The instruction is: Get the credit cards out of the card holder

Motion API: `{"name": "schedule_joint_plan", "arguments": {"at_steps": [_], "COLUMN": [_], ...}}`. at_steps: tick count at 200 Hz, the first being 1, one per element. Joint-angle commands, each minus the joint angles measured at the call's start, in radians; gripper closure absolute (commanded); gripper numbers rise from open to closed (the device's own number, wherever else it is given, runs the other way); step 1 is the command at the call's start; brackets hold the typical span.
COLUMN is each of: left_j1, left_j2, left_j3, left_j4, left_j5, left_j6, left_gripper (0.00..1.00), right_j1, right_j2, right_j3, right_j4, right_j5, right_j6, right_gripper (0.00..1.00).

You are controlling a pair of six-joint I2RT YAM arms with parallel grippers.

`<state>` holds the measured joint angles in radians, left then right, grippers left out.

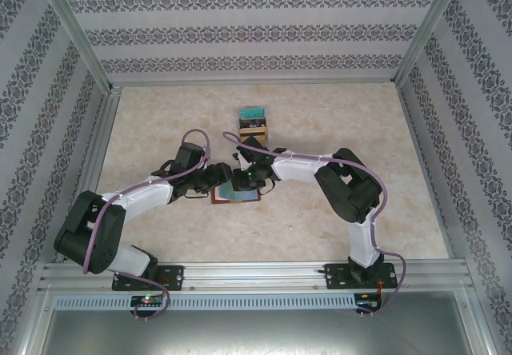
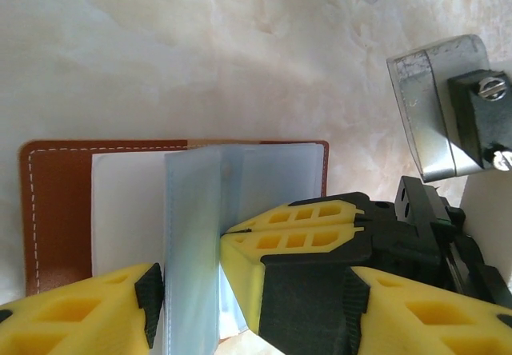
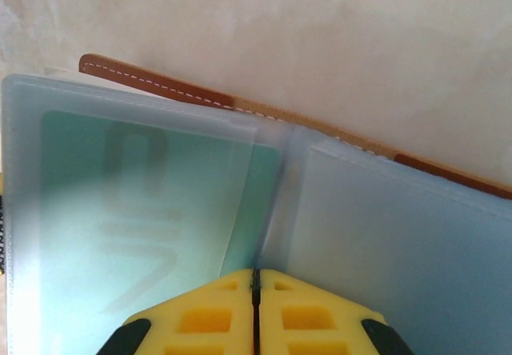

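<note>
Both my arms are bent in toward the middle, elbows out and wrists tipped down, so the two tools meet nose to nose. My right gripper is nearly closed, with its tips right at the fold where the clear sleeve pages join. Honestly can't tell if a thin page is caught in that seam or not. Just to one side of those tips, a sleeve has a green card tucked inside.

My left gripper is spread wide and isn't clamping anything. One blue-grey sleeve page stands upright between its fingers, right up against one finger's black pad. The right gripper's nearly closed tips poke in from the other side and meet that page's edge.

Under both tools the card holder lies open and flat on the table, brown leather cover down, with white stitching along the rim. Farther out past the grippers, apart from the holder, sits a small stack with a teal top.
</note>
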<state>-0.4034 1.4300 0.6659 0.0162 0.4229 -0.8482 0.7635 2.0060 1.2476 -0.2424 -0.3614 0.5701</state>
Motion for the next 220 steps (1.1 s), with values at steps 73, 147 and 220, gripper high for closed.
{"name": "schedule_joint_plan", "arguments": {"at_steps": [73, 147, 220], "left_j1": [0.038, 0.040, 0.039], "left_j2": [-0.111, -0.038, 0.012], "left_j3": [-0.037, -0.040, -0.039], "left_j4": [-0.041, -0.026, -0.045], "left_j5": [-0.026, 0.007, -0.009], "left_j6": [0.016, 0.010, 0.004], "left_gripper": [0.36, 0.39, 0.43], "right_j1": [0.019, 0.017, 0.018], "right_j2": [0.052, 0.051, 0.049], "right_j3": [0.009, 0.010, 0.007], "right_j4": [-0.063, -0.065, -0.065], "right_j5": [0.010, 0.009, 0.010], "right_j6": [-0.026, -0.029, -0.028], "right_gripper": [0.90, 0.91, 0.91]}}
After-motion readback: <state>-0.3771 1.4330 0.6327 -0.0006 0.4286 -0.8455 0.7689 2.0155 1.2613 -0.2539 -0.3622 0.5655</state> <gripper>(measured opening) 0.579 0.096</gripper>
